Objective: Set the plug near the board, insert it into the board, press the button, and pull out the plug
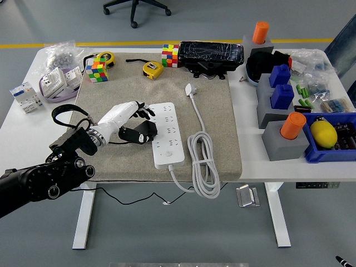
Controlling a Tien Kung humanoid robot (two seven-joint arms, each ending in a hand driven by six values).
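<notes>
Lying close by the left hand (seemingly empty), the plug.

power strip on mat, mid tabletop | left hand just left of strip | plug at left side of strip | coiled cable right of strip
</notes>
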